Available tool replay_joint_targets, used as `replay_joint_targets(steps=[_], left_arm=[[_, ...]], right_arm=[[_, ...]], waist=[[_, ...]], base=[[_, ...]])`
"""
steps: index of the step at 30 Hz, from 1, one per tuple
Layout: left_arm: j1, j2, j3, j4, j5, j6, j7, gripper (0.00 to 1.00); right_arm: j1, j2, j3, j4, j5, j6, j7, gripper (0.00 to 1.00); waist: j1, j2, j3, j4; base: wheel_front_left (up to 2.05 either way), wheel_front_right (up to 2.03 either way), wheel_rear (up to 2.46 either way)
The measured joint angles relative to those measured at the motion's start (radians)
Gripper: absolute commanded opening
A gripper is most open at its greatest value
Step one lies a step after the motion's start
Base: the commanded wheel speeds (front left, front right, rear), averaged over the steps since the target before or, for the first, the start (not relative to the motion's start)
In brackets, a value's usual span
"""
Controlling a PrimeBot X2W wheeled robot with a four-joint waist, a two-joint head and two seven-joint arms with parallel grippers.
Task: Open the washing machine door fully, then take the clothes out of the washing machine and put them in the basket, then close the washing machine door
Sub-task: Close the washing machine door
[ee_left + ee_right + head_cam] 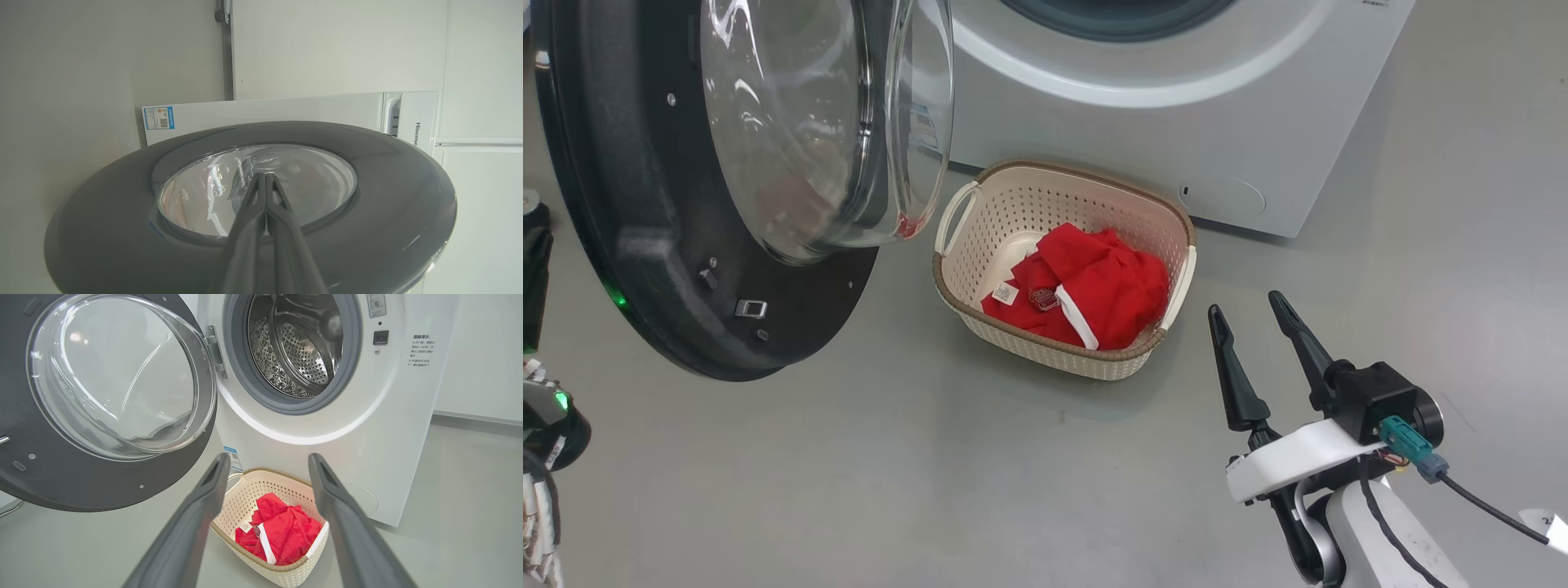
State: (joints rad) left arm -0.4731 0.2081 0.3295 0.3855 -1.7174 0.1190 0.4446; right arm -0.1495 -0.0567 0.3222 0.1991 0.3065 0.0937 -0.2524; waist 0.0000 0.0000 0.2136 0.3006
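Observation:
The washing machine door [629, 212] stands swung wide open to the left, its glass bowl facing the machine. The white washing machine [1176, 106] shows a bare steel drum [298, 347]. The red clothes [1086, 286] lie crumpled in the cream basket [980, 229] on the floor in front of the machine. My right gripper [1250, 306] hovers open to the right of the basket with nothing between its fingers. In the left wrist view my left gripper [264, 175] is shut and empty, its fingertips close to the outer glass of the door [388, 212].
Grey floor [931, 474] spreads around the basket and toward me. The open door overhangs the floor left of the basket. A pale wall [81, 61] stands behind the machine, and a white panel [482, 355] to its right.

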Motion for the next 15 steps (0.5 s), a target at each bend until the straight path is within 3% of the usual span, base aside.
replay_joint_targets(steps=[15], left_arm=[[0.002, 0.019, -0.053, 0.018, 0.0, 0.0, 0.088, 0.0]], right_arm=[[-0.007, 0.0, 0.007, 0.001, 0.001, -0.001, 0.0, 1.0]], waist=[[0.0, 0.0, 0.005, -0.029]], base=[[0.0, 0.0, 0.0]])
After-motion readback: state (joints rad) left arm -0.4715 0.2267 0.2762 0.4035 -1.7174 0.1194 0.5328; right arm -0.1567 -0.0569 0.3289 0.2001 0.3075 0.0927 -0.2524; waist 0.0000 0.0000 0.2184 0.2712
